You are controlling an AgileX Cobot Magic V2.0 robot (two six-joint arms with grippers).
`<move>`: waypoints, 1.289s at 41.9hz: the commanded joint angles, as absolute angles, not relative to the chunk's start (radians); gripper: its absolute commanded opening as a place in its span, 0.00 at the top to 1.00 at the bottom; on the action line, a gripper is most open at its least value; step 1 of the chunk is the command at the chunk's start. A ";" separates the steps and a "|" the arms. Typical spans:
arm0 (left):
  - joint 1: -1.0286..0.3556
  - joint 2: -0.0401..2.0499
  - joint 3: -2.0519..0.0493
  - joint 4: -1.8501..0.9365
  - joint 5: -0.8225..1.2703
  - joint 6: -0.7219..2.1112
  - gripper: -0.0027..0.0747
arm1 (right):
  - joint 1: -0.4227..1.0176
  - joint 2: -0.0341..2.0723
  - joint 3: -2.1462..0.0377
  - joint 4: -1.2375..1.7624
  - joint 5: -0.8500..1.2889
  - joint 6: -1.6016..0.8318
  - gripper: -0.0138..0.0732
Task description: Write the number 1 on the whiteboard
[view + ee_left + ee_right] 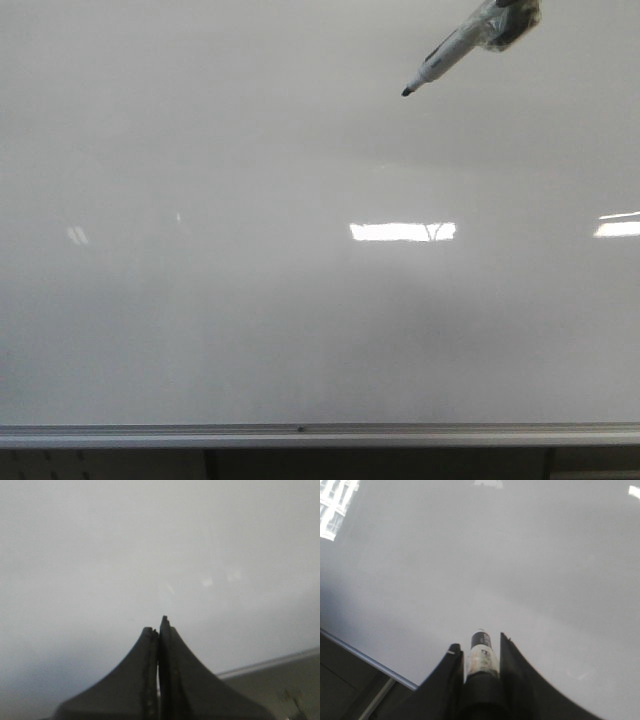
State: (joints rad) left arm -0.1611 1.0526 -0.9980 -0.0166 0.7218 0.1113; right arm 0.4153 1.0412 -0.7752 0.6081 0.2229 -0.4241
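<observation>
The whiteboard (250, 330) fills the front view, glossy pale grey, with a silver strip along its lower edge. No number 1 shows on it. A marker (445, 58) with a black tip comes in from the top right, its tip pointing down-left over the board; I cannot tell whether it touches. My right gripper (480, 645) is shut on the marker (481, 655), seen between its fingers in the right wrist view. My left gripper (157, 625) is shut and empty in front of the board (100, 555).
Bright rectangular light reflections (402, 231) lie on the board at mid-height and at the right edge. The silver strip (300, 435) runs along the bottom, with dark space below it. It also shows in the right wrist view (365, 660).
</observation>
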 commanded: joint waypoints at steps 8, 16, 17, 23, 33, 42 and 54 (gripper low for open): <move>-0.161 0.757 -0.749 0.049 0.307 0.038 0.99 | 0.407 1.099 -0.802 0.613 0.108 -0.422 0.91; -0.161 0.571 -0.577 0.049 0.191 0.038 0.99 | 0.407 1.170 -0.802 0.614 0.078 -0.422 0.91; -0.161 0.556 -0.560 0.049 0.185 0.038 0.99 | 0.407 1.180 -0.802 0.614 0.074 -0.422 0.91; -0.161 0.500 -0.516 0.049 0.171 0.038 0.99 | 0.407 1.233 -0.804 0.614 0.044 -0.422 0.91; -0.161 0.499 -0.514 0.047 0.164 0.038 0.99 | 0.407 1.299 -0.815 0.614 0.006 -0.422 0.91; -0.161 0.499 -0.514 0.047 0.164 0.038 0.99 | 0.407 1.366 -0.862 0.614 -0.009 -0.422 0.91; -0.161 0.499 -0.514 0.047 0.164 0.038 0.99 | 0.407 1.439 -0.907 0.614 -0.009 -0.422 0.91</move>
State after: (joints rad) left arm -0.1611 0.4971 -0.4863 0.0459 0.2537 0.0480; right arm 0.4153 1.4555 -0.8658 0.6120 0.0562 -0.4221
